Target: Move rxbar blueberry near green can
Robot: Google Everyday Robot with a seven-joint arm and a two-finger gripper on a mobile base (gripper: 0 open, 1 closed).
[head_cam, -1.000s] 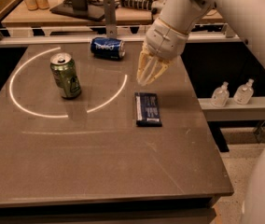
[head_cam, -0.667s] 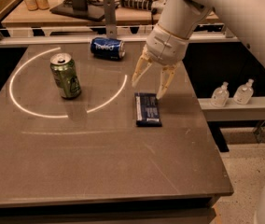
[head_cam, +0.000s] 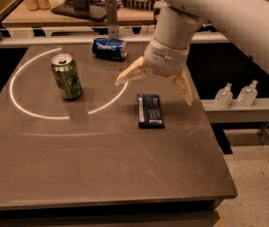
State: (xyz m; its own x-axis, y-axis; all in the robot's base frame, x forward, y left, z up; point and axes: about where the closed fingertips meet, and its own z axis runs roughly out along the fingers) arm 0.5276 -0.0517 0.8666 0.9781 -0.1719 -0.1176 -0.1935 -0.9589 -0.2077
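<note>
Hand, spread wide, hovers seemingly just above rxbar blueberry, well apart from green can.

The rxbar blueberry is dark navy with pale lettering. The green can is metallic green, silver on top. The blue can bears white letters. A pale ring of light marks the grey-brown table. Above the bar hangs the claw, its cream-tan fingers spread wide.

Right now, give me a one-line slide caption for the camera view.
Open tool hovers just above the rxbar blueberry, lying flat on the table, apart from the upright green can.
</note>
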